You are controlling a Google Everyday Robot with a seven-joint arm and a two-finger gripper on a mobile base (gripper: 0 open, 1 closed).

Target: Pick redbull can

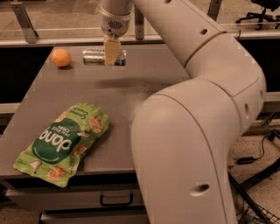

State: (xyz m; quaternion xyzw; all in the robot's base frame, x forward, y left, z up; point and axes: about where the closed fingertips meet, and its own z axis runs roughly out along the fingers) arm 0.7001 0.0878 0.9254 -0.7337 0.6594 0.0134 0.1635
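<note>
Three items: a green snack bag and an orange on the grey top, and the redbull can held above it.
Green snack bag [61, 142]: lies flat at the near left corner, set at a slant, its lower end reaching the front edge; well apart from the other two items.
Orange [61, 57]: sits at the far left of the table, near the back edge, just left of the can but not touching it.
Redbull can [93, 56]: hangs on its side in the gripper, lifted above the table, long axis running left to right; its silver left end and a short piece of its right end show, while its middle is covered.
Gripper [112, 57]: reaches straight down from above at the can's middle, its cream tip in front of the can and crossing it.
Grip state: the claw is clamped on the can.
Arm [197, 131]: large white links fill the right half, rising from the near right and bending back over the table to the wrist above the can.
Drawer handle [116, 202]: dark, under the table's front edge.
Office chair [258, 11]: at the far upper right, beyond the table.
</note>
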